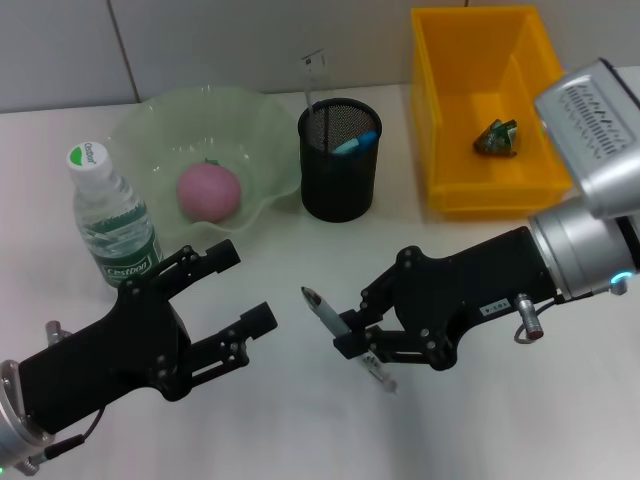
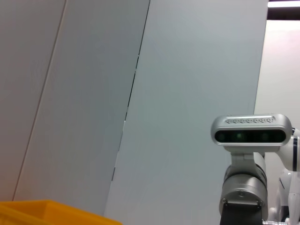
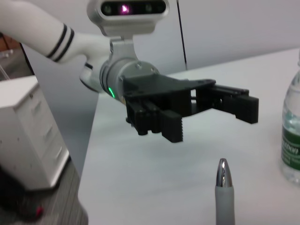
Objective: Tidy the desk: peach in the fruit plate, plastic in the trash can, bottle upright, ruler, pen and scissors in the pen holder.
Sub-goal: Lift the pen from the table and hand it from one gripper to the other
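My right gripper (image 1: 352,335) hovers over the table's front middle, shut on a grey pen (image 1: 330,318) whose silver tip points toward my left gripper (image 1: 245,288). The left gripper stands open and holds nothing. The pen (image 3: 223,187) also shows in the right wrist view, with the open left gripper (image 3: 206,117) facing it. A pink peach (image 1: 208,192) lies in the green fruit plate (image 1: 150,125). The bottle (image 1: 112,218) stands upright beside the plate. A black mesh pen holder (image 1: 340,175) holds a clear ruler (image 1: 314,78) and a blue item. Crumpled green plastic (image 1: 497,138) lies in the yellow trash can (image 1: 440,150). Scissors are not seen.
The plate, pen holder and trash can line the back of the white table. The bottle (image 3: 291,140) stands close to the left arm. The left wrist view shows only wall panels, the right arm's wrist camera (image 2: 248,136) and a corner of the yellow trash can (image 2: 47,211).
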Motion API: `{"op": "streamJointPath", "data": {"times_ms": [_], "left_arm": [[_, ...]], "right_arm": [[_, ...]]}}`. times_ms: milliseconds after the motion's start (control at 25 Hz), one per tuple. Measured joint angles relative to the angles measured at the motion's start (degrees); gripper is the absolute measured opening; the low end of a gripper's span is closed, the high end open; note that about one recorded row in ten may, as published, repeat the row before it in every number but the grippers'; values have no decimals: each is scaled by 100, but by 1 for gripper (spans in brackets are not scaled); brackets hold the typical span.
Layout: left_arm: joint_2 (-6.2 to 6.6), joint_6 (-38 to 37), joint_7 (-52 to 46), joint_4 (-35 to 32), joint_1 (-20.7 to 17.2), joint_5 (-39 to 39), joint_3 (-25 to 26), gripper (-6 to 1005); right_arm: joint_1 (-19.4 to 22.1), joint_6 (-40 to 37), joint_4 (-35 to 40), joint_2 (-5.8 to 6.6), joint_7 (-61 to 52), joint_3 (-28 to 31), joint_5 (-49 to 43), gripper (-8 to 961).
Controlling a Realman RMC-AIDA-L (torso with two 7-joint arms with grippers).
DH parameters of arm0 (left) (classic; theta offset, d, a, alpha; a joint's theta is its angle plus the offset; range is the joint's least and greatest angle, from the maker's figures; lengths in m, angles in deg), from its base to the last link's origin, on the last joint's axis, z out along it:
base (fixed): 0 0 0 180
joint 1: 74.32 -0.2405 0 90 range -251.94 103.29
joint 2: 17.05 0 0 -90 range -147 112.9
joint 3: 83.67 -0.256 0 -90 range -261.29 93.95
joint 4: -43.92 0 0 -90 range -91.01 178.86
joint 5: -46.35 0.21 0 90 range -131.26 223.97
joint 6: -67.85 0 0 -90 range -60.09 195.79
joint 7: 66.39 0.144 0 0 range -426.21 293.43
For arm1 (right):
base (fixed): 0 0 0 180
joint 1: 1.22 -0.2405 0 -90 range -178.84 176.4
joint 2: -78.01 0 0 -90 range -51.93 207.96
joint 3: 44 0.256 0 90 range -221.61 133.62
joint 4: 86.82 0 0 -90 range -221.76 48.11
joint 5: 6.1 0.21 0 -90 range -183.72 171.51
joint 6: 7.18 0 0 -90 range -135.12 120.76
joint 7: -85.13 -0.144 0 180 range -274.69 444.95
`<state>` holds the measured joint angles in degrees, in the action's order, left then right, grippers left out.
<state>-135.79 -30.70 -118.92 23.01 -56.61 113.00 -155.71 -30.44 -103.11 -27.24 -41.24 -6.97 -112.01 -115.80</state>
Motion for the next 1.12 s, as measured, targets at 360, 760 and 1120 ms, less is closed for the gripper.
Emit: {"op": "streamJointPath", "data": {"times_ms": [360,760,1120], "left_arm": [[-3,135,-146,289,232,-3,-15,797],[-29,4,-254,305,301,-3,-34,797],[-34,13,-374,349,391,-3,-7,797]], "right_arm": [[1,28,-433,-1,506,177,554,130],[-269,482,-950,-18,751,-60,851,131],[-486,700,-1373,-32,1017,-158,1061,131]]}}
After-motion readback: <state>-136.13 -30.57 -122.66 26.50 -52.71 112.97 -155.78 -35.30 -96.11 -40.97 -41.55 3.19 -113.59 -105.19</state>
